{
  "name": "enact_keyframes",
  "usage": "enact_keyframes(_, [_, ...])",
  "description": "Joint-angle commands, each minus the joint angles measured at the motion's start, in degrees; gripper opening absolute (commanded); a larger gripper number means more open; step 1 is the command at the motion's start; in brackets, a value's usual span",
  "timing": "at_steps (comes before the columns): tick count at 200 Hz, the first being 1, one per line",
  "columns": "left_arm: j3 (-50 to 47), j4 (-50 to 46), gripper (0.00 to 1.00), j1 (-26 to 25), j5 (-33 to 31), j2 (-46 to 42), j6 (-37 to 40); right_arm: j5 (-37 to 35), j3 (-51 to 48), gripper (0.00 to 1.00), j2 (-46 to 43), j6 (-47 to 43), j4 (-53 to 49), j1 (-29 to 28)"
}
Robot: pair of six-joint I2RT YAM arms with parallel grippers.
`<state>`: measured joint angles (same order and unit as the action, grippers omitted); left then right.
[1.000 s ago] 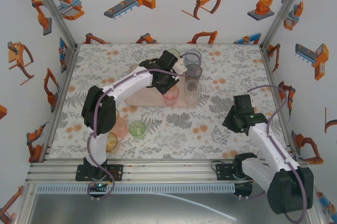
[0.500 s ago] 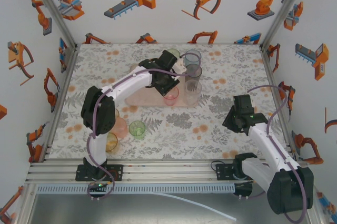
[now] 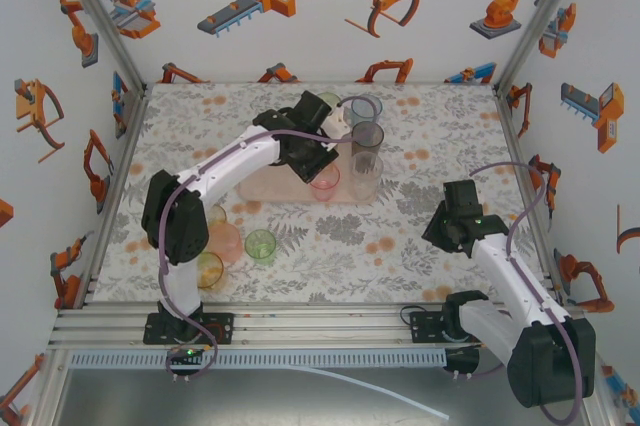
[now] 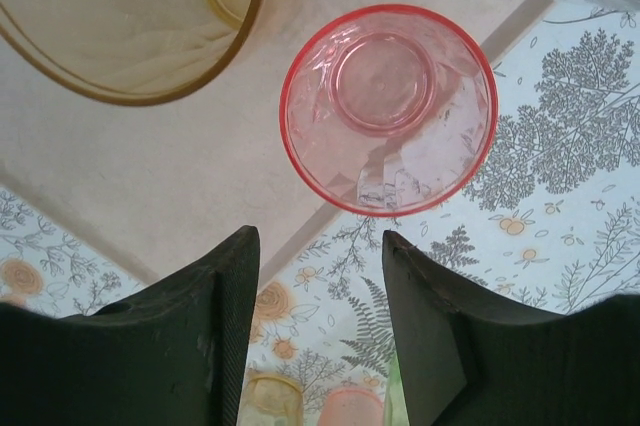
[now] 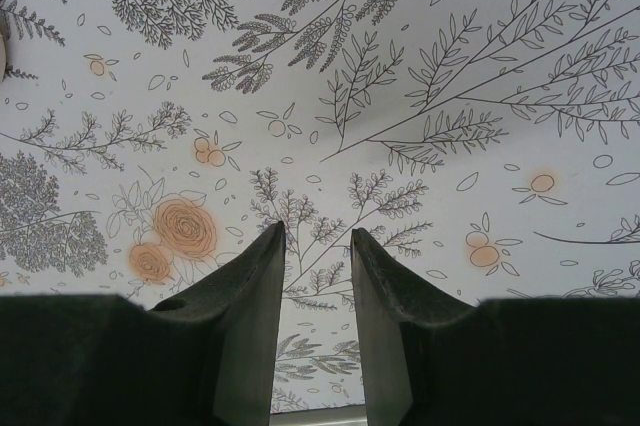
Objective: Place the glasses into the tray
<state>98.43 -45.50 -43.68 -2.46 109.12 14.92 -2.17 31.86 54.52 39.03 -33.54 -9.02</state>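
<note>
The pale pink tray (image 3: pixel 268 187) lies at mid-table. A pink glass (image 3: pixel 324 183) stands upright at its front edge, seen from above in the left wrist view (image 4: pixel 388 109), next to an amber glass (image 4: pixel 130 21) on the tray (image 4: pixel 120 186). My left gripper (image 3: pixel 318 158) hovers over them, open (image 4: pixel 320 246), with nothing between its fingers. Clear and grey glasses (image 3: pixel 366 151) stand in a row on the tray's right side. A green glass (image 3: pixel 261 246), a pink one (image 3: pixel 226 243) and an amber one (image 3: pixel 208 271) stand off the tray at the front left. My right gripper (image 3: pixel 448 218) hangs open and empty (image 5: pixel 315 241) above the cloth.
The floral tabletop (image 3: pixel 400 246) spreads around the tray. White walls with robot pictures close in the left, back and right. An aluminium rail (image 3: pixel 320 321) runs along the near edge by the arm bases.
My left gripper has opened and drawn back a little from the pink glass, which stays on the tray's front edge. The left elbow swung left. The right arm has not moved.
</note>
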Motion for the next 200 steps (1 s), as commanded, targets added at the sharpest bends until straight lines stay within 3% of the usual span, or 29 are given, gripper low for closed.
enact_keyframes(1, [-1.1, -3.1, 0.52, -0.2, 0.8, -4.2, 0.9, -0.6, 0.1, 0.34, -0.8, 0.0, 0.9, 0.5])
enact_keyframes(22, [-1.9, -4.7, 0.53, -0.2, 1.0, -6.8, 0.7, -0.7, -0.1, 0.34, -1.7, 0.0, 0.7, 0.5])
enact_keyframes(34, [-2.7, -5.6, 0.61, -0.1, 0.7, -8.8, 1.1, -0.8, -0.4, 0.34, -2.0, 0.1, 0.5, 0.5])
enact_keyframes(57, [-5.0, -7.8, 0.64, 0.4, 0.1, -13.2, 2.0, -0.8, -1.0, 0.34, -2.7, 0.1, 0.4, 0.5])
enact_keyframes(97, [-10.8, -11.1, 0.70, 4.1, 1.0, -21.7, 1.7, -0.7, -1.5, 0.34, -3.9, -0.2, 0.2, 0.5])
enact_keyframes(165, [-18.3, -12.5, 0.71, 24.9, 8.6, -32.4, -1.9, -0.6, 0.0, 0.34, -1.0, -1.9, 0.9, 0.5])
enact_keyframes(186, [-20.6, -11.6, 0.84, 32.7, 12.0, -36.4, -2.3, -0.4, 0.2, 0.34, -0.3, -1.9, 1.6, 0.5])
enact_keyframes(200, [-22.6, -11.1, 0.87, 37.3, 13.4, -39.1, -1.9, -0.5, 0.5, 0.34, 0.1, -2.2, 1.8, 0.5])
